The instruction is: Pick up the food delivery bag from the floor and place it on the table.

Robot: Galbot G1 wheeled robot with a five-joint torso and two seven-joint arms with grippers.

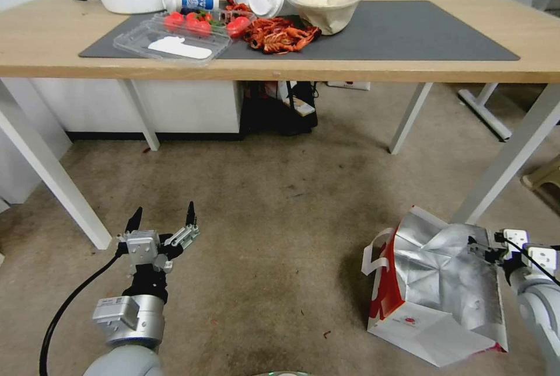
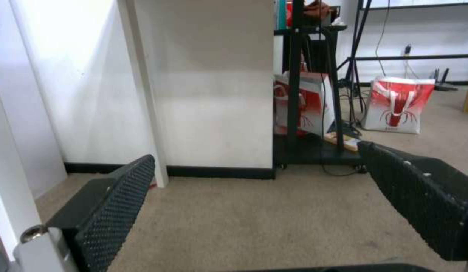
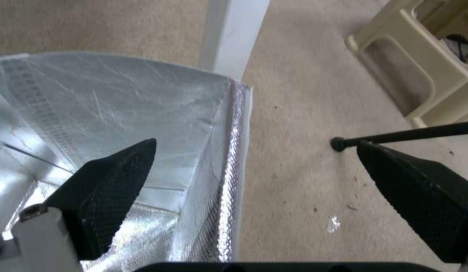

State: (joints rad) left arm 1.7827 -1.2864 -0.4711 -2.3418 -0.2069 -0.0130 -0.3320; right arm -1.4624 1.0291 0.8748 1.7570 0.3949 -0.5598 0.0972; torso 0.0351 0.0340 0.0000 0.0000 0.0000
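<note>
Straddling the foil-lined rim of the food delivery bag (image 3: 143, 113) with the right gripper (image 3: 254, 170) spread wide, one finger inside and one outside. Sitting slumped on the floor (image 1: 280, 236), bag well below the tabletop (image 1: 361, 69); best closing squarely on the rim before lifting. Hanging idle and open, left gripper (image 1: 164, 219).

Silver-grey arms, black cable, black dimpled fingers (image 2: 110, 206) on each tool
</note>
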